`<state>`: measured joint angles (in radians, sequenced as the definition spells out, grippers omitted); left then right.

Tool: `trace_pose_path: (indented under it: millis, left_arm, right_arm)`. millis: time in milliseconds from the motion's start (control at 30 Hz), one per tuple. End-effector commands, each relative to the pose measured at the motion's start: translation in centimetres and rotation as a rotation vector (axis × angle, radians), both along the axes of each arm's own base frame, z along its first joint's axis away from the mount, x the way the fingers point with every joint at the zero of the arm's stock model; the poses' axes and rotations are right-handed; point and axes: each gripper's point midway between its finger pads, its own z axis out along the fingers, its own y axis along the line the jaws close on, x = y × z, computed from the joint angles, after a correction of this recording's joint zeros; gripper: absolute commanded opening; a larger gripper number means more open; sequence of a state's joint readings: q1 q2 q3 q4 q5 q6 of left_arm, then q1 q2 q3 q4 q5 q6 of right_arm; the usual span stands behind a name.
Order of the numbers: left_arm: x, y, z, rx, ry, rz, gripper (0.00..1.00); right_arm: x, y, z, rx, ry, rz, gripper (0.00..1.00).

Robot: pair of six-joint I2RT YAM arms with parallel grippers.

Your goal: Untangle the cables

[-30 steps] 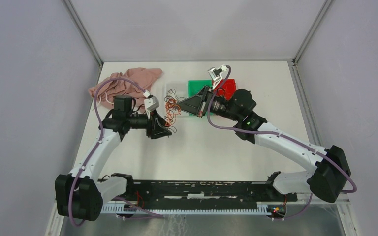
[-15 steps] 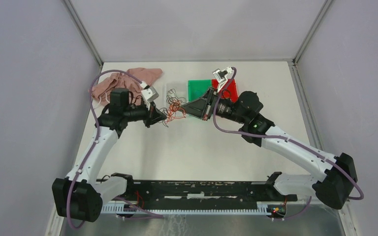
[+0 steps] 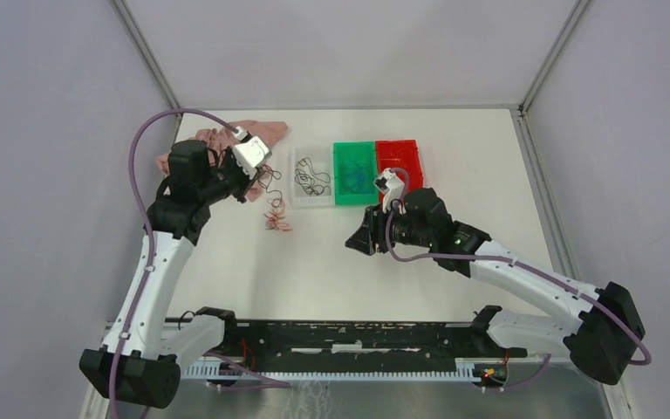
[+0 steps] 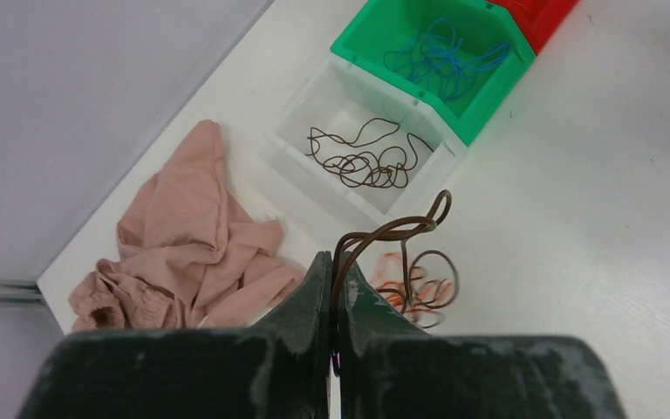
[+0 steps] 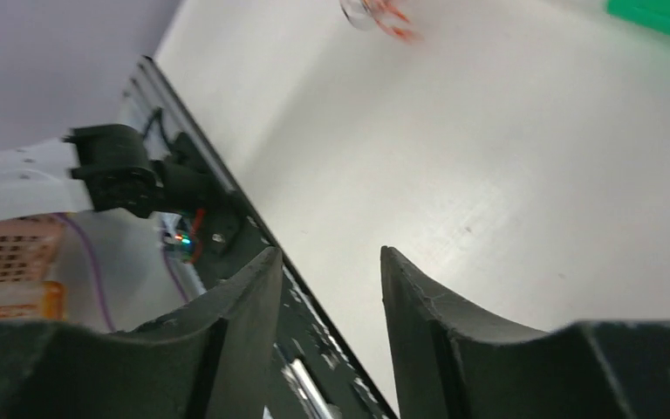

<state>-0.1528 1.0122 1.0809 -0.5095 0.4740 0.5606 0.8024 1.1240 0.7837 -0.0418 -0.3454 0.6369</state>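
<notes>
My left gripper point(image 3: 256, 182) point(image 4: 333, 262) is shut on a dark brown cable point(image 4: 401, 229) point(image 3: 270, 179), which loops up from the pinched jaws and hangs above the table. A small clump of orange-red cables point(image 3: 276, 218) point(image 4: 397, 284) hangs below it, also seen at the top of the right wrist view as the orange clump point(image 5: 386, 12). More brown cable point(image 4: 362, 161) lies in the clear bin point(image 3: 298, 179). Blue cables point(image 4: 440, 57) sit in the green bin point(image 3: 340, 192). My right gripper point(image 3: 352, 243) point(image 5: 330, 257) is open and empty over bare table.
A red bin point(image 3: 399, 155) stands right of the green one. A crumpled pink cloth point(image 3: 214, 140) point(image 4: 192, 236) lies at the back left, just behind my left arm. The black rail point(image 5: 227, 218) runs along the near table edge.
My right gripper opened, let go of the wad and pulled back toward the near side. My left gripper shut on the brown cable, rose and drew back left; the orange clump came along, hanging from the cable.
</notes>
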Motion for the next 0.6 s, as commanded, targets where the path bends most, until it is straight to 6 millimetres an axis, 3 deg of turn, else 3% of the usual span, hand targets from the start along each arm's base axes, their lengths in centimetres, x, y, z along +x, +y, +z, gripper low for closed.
trace_pose_path:
  millis: [0,100,233,400,567]
  left_arm:
    - [-1.8,-0.9,3.7,0.092,-0.143,-0.152,0.03]
    - [-3.5,-2.0,4.5,0.132,-0.178,-0.258,0.03]
    - [-4.9,-2.6,5.8,0.168,-0.259,-0.346,0.03]
    - [-6.5,-3.4,6.5,0.151,-0.327,-0.409,0.03]
    - [-7.1,-3.9,7.5,0.127,-0.391,-0.431,0.03]
  right_arm:
    - [1.8,-2.8,-0.1,-0.123,-0.172,-0.085,0.54]
    - [2.8,-2.0,3.3,-0.039,-0.281,-0.094,0.64]
    - [2.9,1.4,8.2,0.134,-0.408,-0.025,0.72]
    - [1.3,6.2,11.1,0.252,-0.525,0.075,0.75]
    - [-0.7,9.2,12.4,0.329,-0.564,0.137,0.78]
